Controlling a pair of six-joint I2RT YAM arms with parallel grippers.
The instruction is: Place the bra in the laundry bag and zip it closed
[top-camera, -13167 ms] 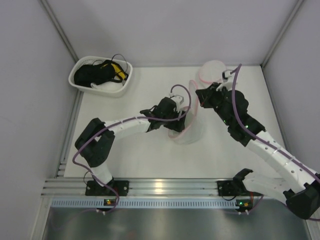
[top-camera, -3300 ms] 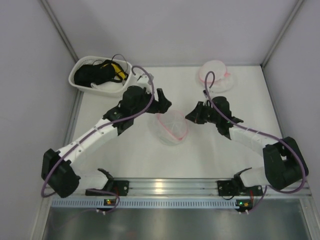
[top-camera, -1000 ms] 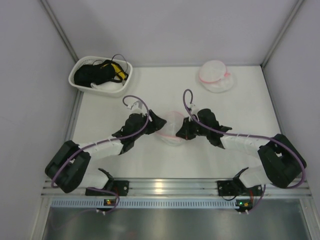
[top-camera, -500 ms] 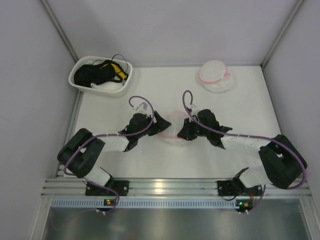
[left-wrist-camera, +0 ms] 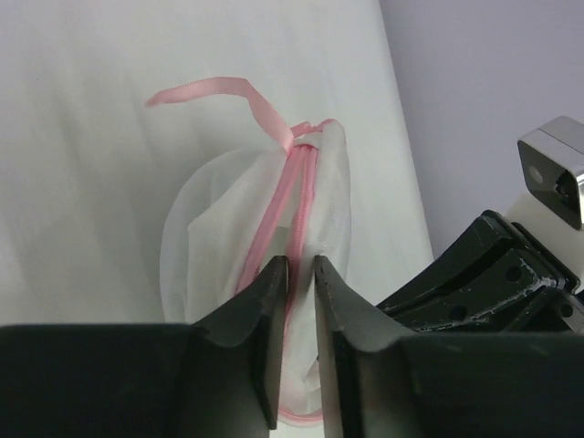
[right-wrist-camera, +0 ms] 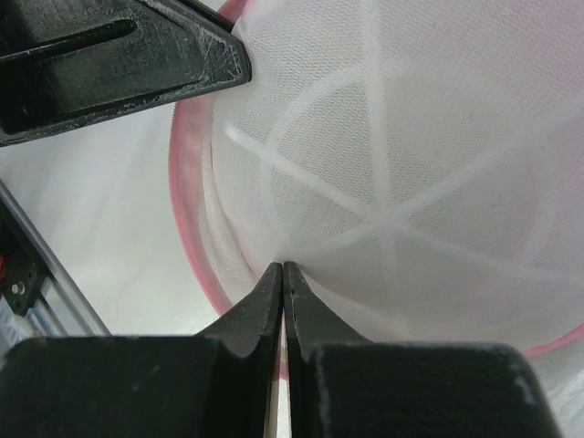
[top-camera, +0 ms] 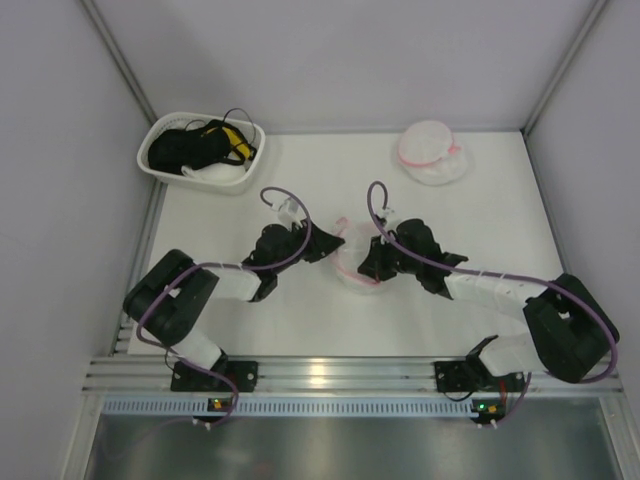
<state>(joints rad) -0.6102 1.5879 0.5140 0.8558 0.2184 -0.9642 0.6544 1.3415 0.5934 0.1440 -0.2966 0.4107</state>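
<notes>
Mid-counter (top-camera: 300, 320), both arms reached in from the near edge and met at the laundry bag (top-camera: 350, 275). The left end effector (left-wrist-camera: 294, 265) sat at its left side, the right end effector (right-wrist-camera: 282, 266) at its right, facing each other.

Left end effector: fingers nearly together, closing on the bag's pink zipper (left-wrist-camera: 290, 210) rim. In the left wrist view the two pink zipper lines ran side by side up from between the fingers, and a pink ribbon (left-wrist-camera: 219, 89) curled off the top end.

Right end effector: fingertips pressed together, pinching the white mesh just inside the pink rim. White seams fanned out across the dome past them.

The bag was held up on edge between the two end effectors. Whether its bottom touched the counter could not be told.

A denser white fold showed through the mesh in the left wrist view, apparently the bra (left-wrist-camera: 219, 246) inside the bag, not certain. Whether the zipper was fully shut could not be told either.

Far left corner: a white basket (top-camera: 254, 158) holding a black tangle (top-camera: 190, 148) with yellow bits. Far right: a second round white pouch (top-camera: 432, 155) with pink trim, lying flat, well apart from both arms.
</notes>
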